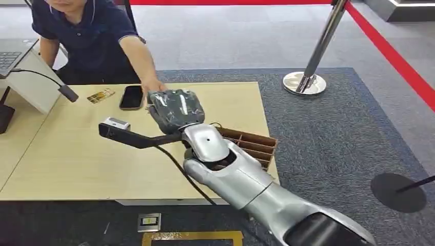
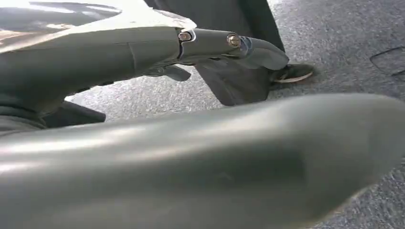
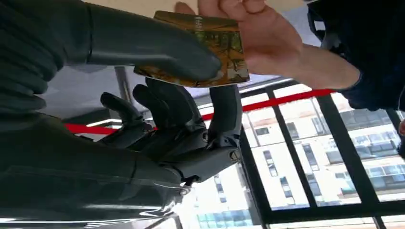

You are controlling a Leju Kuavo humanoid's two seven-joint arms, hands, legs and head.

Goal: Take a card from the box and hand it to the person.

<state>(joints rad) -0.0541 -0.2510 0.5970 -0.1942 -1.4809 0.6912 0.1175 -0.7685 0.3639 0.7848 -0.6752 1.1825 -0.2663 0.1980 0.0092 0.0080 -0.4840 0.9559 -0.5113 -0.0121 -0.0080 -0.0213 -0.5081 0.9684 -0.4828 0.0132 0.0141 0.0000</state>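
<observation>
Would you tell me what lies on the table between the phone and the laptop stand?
A gold card, in the head view, left of the phone, right of the stand.

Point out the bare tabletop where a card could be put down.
Free: the near-left stretch of the light wooden table, in front of the small white device. Crowded: the far edge, with the gold card, black phone, the person's hand and the right hand; the brown divided box fills the right corner.
</observation>
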